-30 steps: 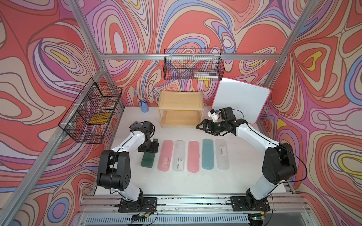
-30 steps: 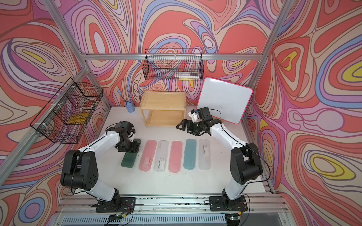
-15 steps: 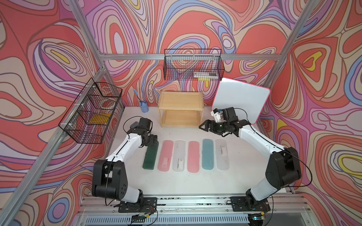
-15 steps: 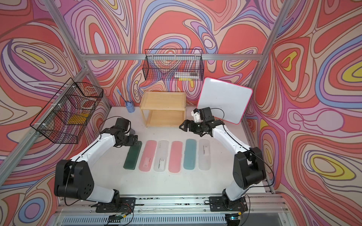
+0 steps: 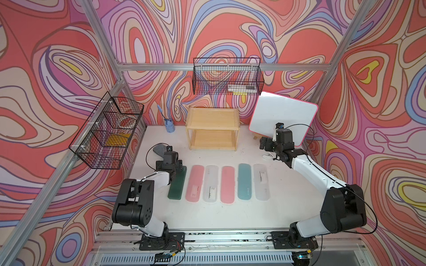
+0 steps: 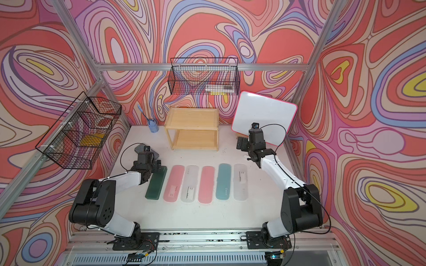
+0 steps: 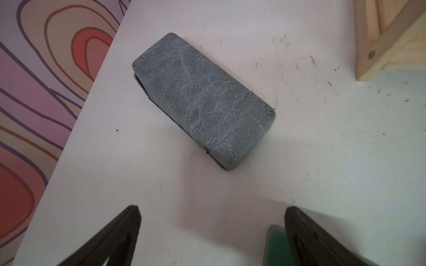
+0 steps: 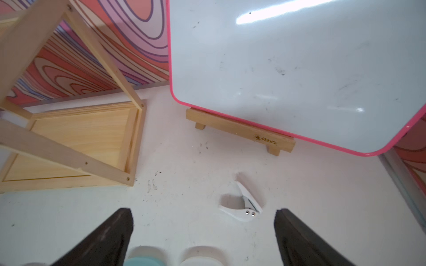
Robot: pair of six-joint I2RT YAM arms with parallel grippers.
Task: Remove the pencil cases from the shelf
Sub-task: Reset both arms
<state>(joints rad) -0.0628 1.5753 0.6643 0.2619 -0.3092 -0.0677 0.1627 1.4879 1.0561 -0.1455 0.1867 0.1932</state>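
Pencil cases (image 6: 207, 184) lying flat, side by side, in one row on the white table (image 5: 230, 218), in front of the wooden shelf (image 5: 212, 129) and apart from it. Order from the left arm's side to the right arm's side: dark green case (image 5: 177, 186), pink case (image 5: 195, 184), frosted clear case (image 5: 210, 184), second pink case (image 5: 228, 184), teal case (image 5: 245, 182), second frosted clear case (image 5: 261, 182); both top views show the same order. Left fingers (image 7: 124, 230) are spread wide and grasp nothing. They are poised at the shelf-side end of the dark green case, with one finger over its corner in the left wrist view; whether it touches cannot be told. A grey pouch (image 7: 202, 101) lies askew on the table just beyond them, near the wall. Right fingers (image 8: 113, 237) are likewise spread and empty, raised over the table between the shelf's corner and the pink-rimmed whiteboard (image 8: 288, 69), which leans on its wooden stand (image 8: 242, 135). A small white punch tool (image 8: 244, 205) lies on the table between those fingers and the stand. The rounded ends of the teal and the second frosted clear case show at the edge of the right wrist view. A blue cup (image 5: 170, 126) stands beside the shelf at the back wall.
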